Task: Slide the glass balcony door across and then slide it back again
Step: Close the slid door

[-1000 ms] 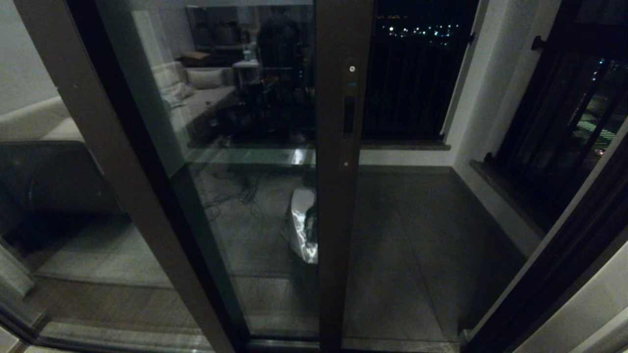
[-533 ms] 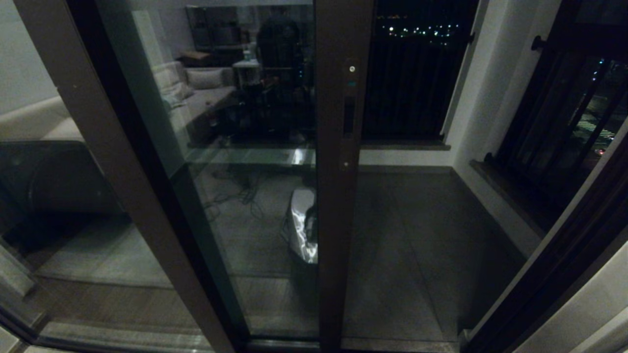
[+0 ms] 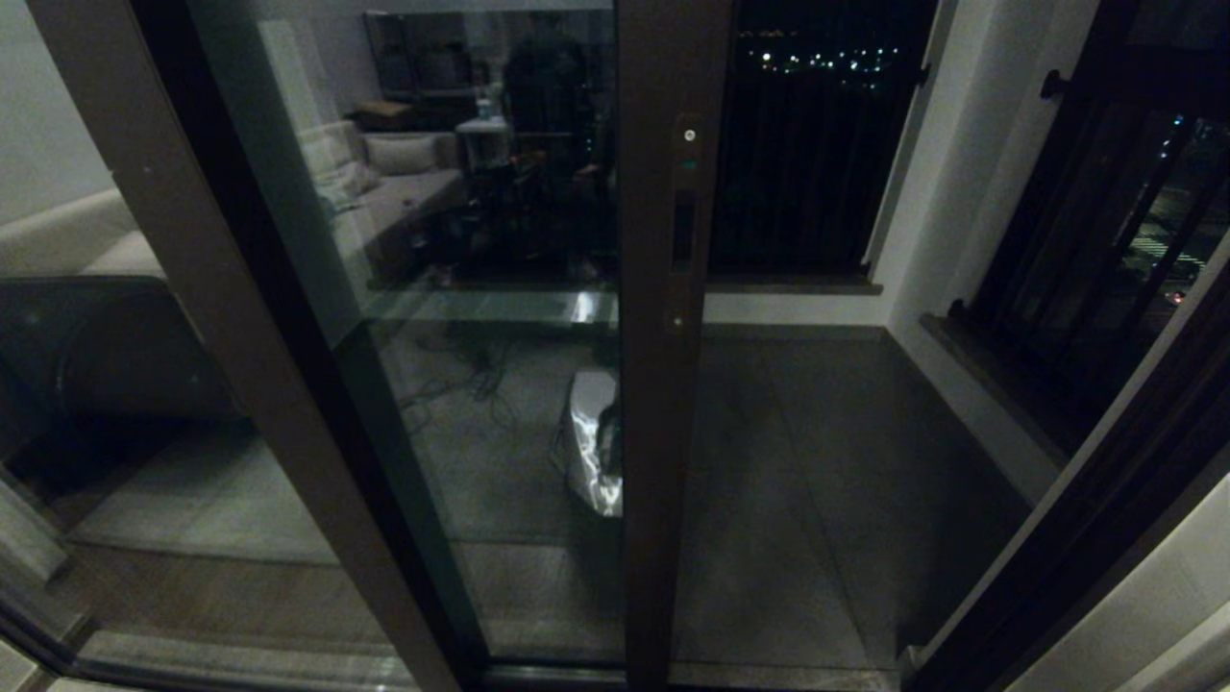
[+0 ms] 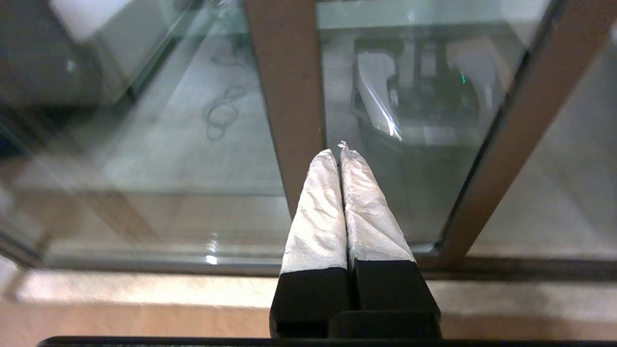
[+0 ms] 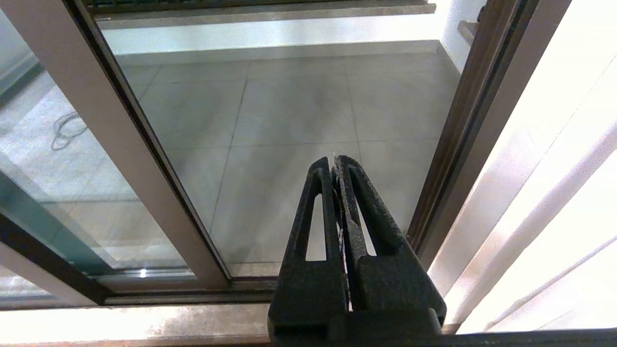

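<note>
The glass balcony door (image 3: 480,384) stands partly open in the head view. Its dark brown stile (image 3: 663,461) is upright at the middle and carries the narrow slot handle (image 3: 683,229). Neither gripper shows in the head view. My left gripper (image 4: 337,152) is shut on nothing, well above the floor and pointing at the door glass (image 4: 424,159) between two brown posts. My right gripper (image 5: 333,163) is shut and empty. It points into the open gap between the door stile (image 5: 111,144) and the door jamb (image 5: 462,144), touching neither.
The fixed panel's plain post (image 3: 240,384) slants at the left. Through the gap lie the tiled balcony floor (image 3: 817,461), a white wall (image 3: 961,192) and black-barred railing (image 3: 807,173). The dark jamb (image 3: 1086,519) bounds the gap on the right. The sill track (image 5: 168,294) runs below.
</note>
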